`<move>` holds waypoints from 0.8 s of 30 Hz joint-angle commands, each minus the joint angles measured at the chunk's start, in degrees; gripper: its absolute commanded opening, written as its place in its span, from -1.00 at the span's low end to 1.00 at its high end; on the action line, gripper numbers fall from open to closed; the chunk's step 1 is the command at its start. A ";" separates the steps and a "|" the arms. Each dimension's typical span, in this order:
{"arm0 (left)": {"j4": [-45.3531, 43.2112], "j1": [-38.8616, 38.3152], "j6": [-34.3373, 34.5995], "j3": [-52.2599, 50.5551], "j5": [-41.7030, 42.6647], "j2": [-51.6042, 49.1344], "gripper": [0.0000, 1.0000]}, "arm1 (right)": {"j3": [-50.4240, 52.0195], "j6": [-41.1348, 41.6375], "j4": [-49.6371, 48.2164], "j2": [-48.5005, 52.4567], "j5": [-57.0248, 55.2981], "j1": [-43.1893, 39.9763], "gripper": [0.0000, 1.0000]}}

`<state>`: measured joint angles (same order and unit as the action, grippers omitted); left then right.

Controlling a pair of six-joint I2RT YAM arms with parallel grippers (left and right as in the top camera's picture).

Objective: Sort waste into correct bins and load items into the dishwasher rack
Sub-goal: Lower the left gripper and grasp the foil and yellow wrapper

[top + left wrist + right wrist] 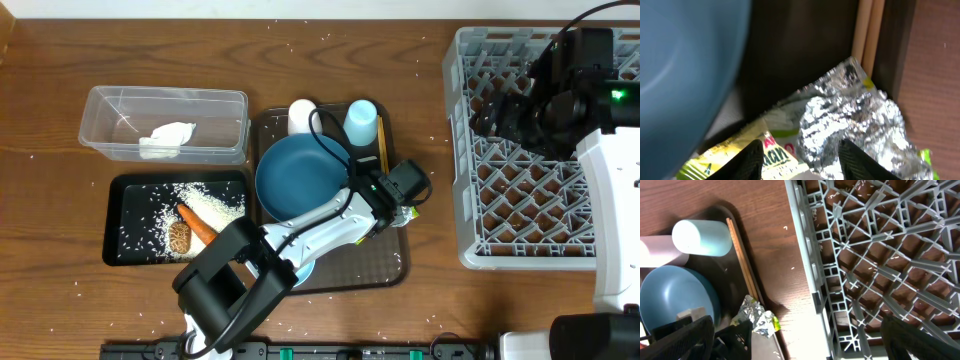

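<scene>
Silver foil (850, 117) inside spread left gripper (801, 152), beside tray (892, 45) rim

The whole table (40, 250) is seen from straight above, the rack (500, 200) at its right. The foil (850, 115) left of the rack is viewed closely from the left wrist and shared with the higher right wrist view over the rack's left edge.

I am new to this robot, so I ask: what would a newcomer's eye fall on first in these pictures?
First the large grey rack at the right. Next the dark blue plate on the brown tray in the middle, where the left arm reaches in, its jaws open over crumpled foil. At the left, an orange carrot lies among white rice on a black tray.
</scene>
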<state>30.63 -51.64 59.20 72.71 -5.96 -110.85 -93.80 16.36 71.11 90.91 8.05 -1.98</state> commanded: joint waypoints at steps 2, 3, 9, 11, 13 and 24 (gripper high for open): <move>-0.22 0.20 3.02 -0.28 -4.46 -1.05 0.00 | -0.59 0.76 0.04 -0.17 -0.13 -0.31 0.98; -0.24 0.20 3.56 -0.28 -4.44 -1.18 -0.01 | -0.59 0.76 0.04 -0.17 -0.15 -0.31 0.98; -0.28 0.17 5.25 -0.28 -4.44 -2.27 -0.02 | -0.59 0.76 0.04 -0.17 -0.15 -0.31 0.98; -0.28 0.17 5.22 -0.28 -4.42 -2.69 -0.03 | -0.59 0.76 0.04 -0.17 -0.13 -0.31 0.98; -0.26 0.17 5.20 -0.28 -4.44 -3.02 -0.12 | -0.59 0.76 0.04 -0.17 -0.13 -0.31 0.99; 0.26 0.07 5.14 -0.26 -3.52 -2.47 -0.88 | -0.59 0.76 0.04 -0.17 -0.13 -0.31 0.99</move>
<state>30.24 -51.64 64.47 72.71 -9.21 -113.27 -93.80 16.36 71.11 90.91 8.05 -1.98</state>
